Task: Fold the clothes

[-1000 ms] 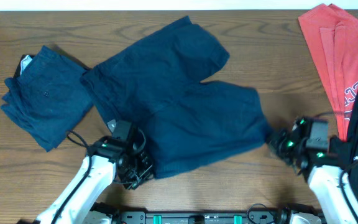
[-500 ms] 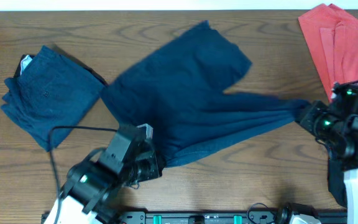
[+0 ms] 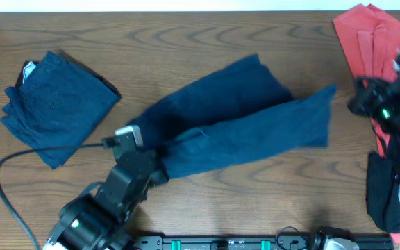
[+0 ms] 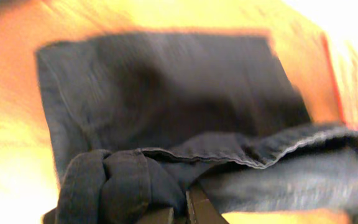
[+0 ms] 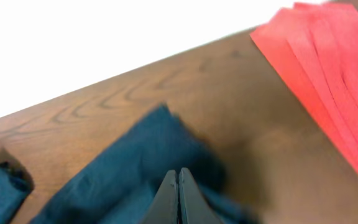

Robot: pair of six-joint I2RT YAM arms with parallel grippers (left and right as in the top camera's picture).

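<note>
The navy shorts [image 3: 248,121] are held up over the table [image 3: 186,42] (a folded pair [image 3: 54,104] sits far left). Left gripper [image 4: 182,208] pinches their bunched end; right gripper [image 5: 179,177] is pressed together, seemingly on nothing.

Plain dark navy shorts [image 3: 242,121]; the folded shorts [image 3: 57,104] match, with a white label [image 3: 26,68]. The table [image 3: 186,35] is brown woodgrain, the cloth [image 3: 367,42] red.
</note>
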